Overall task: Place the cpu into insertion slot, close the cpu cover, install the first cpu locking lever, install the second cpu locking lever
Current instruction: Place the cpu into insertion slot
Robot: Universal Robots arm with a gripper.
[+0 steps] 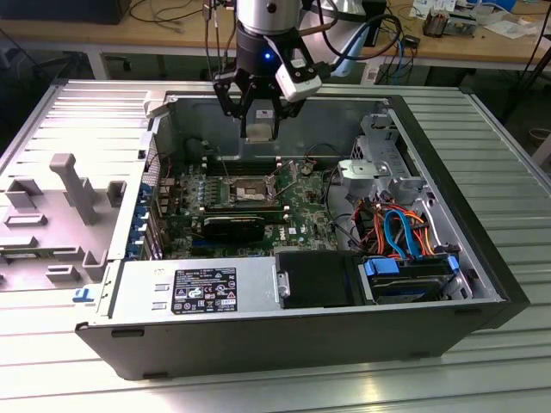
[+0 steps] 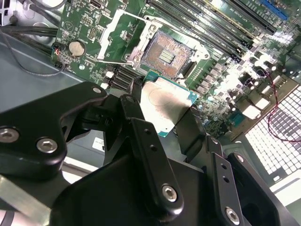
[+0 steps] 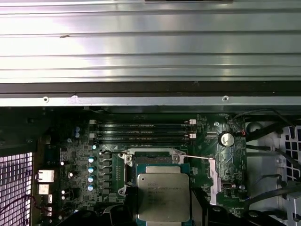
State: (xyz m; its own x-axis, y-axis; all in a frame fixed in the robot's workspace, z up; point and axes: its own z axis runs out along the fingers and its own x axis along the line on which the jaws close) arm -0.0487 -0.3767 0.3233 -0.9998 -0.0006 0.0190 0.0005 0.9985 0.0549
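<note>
Claw (image 1: 260,129) gripping cpu (image 2: 165,104) by edges, above bare insertion slot (image 2: 167,55); cpu cover (image 3: 212,181) flipped open.

We're on the ribbed silver metal bench (image 1: 508,172), where the open black computer case (image 1: 258,335) lies on its side with its inside facing up. Just beside the case, on the exterior view's left, a pale grey moulded plastic piece (image 1: 69,185) lies flat on the bench.
</note>
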